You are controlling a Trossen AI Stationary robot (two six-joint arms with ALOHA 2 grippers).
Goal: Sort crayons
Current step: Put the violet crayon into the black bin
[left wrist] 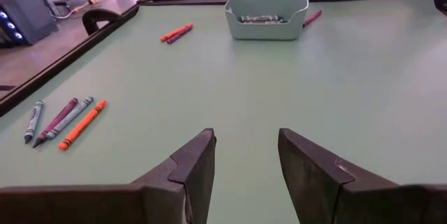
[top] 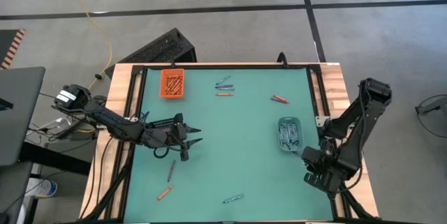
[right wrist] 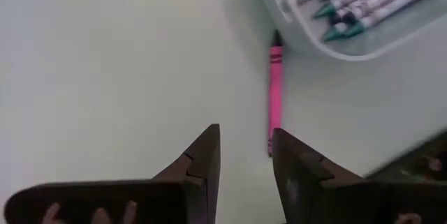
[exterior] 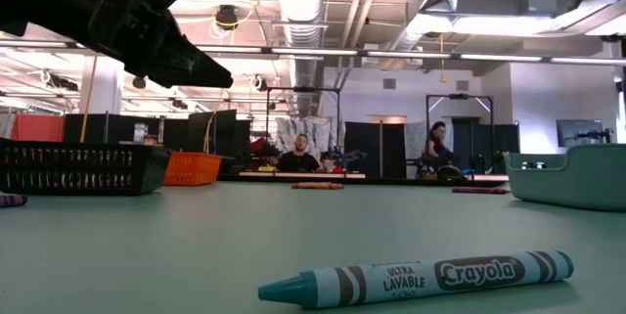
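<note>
Teal crayon lies closest in the low view. Lower right of the high view, my right pincer hangs empty, jaws parted, over a pink crayon beside the teal-green tray; I should centre, descend straight. My left pincer waits open mid-left.

A smooth matt green mat covers the table inside a pale wood rim, paper-wrapped crayons lie beside an opaque plastic tray, and matt black gripper fingers show.
</note>
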